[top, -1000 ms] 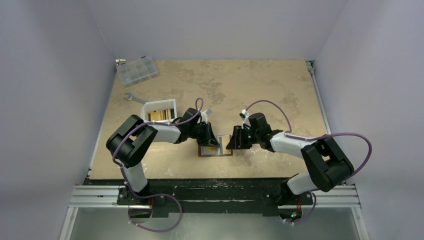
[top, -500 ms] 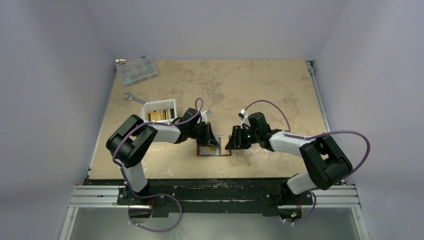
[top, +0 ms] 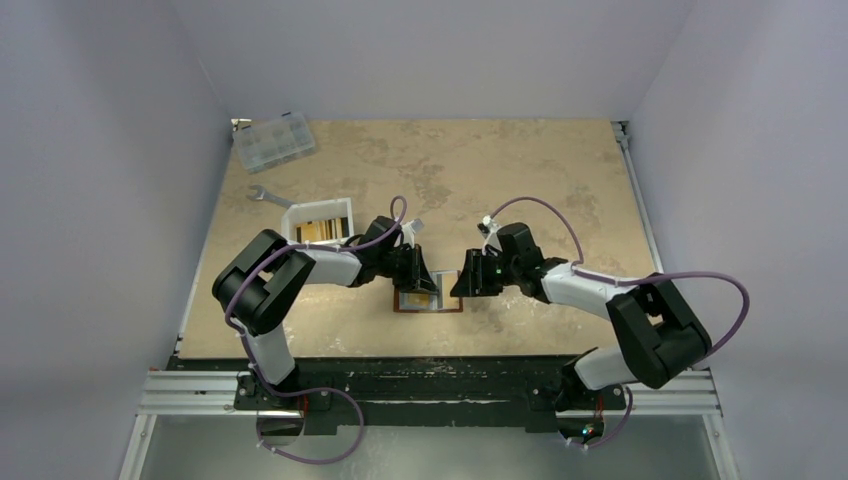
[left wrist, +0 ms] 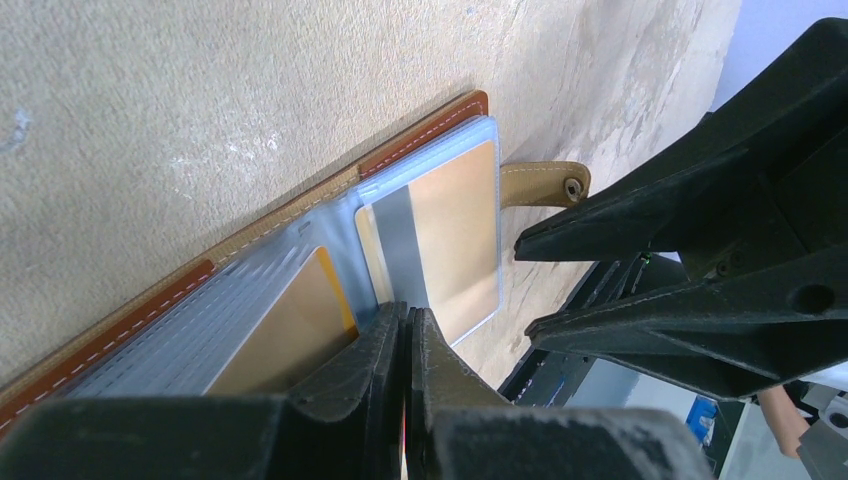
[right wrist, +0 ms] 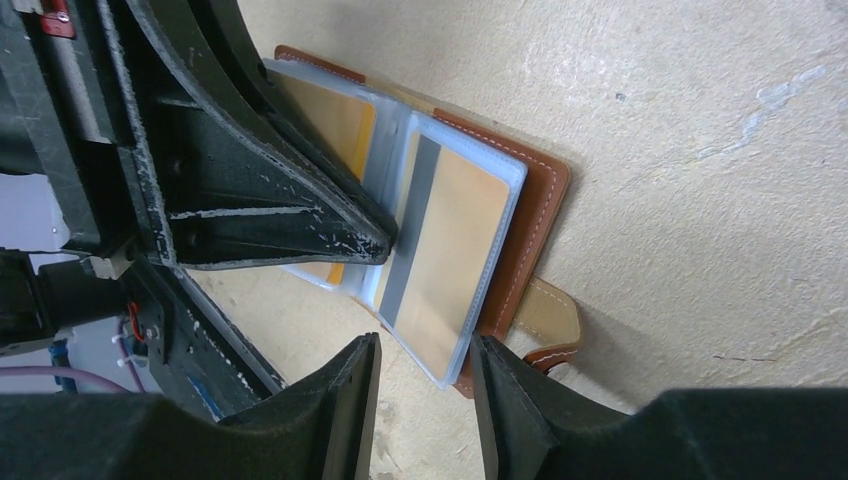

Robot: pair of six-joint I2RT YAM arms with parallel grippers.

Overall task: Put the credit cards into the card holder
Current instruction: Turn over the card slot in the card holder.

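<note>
The brown leather card holder (top: 430,300) lies open on the table between both grippers. Its clear sleeves hold a tan credit card with a grey stripe (right wrist: 450,250) on the strap side and an orange-yellow card (left wrist: 290,330) on the other. My left gripper (left wrist: 405,315) is shut, and its tips press at the fold between the two sleeves. My right gripper (right wrist: 425,350) is open and hovers just off the sleeve's corner, near the snap strap (right wrist: 545,310), with nothing between its fingers.
A white tray (top: 297,213) holding more flat cards stands just behind the left arm. A silver wrench (top: 265,195) lies behind it. A clear compartment box (top: 273,140) sits at the far left corner. The two grippers face each other closely.
The right gripper has edged slightly left toward the card holder. The left gripper stays shut in place on the fold.
</note>
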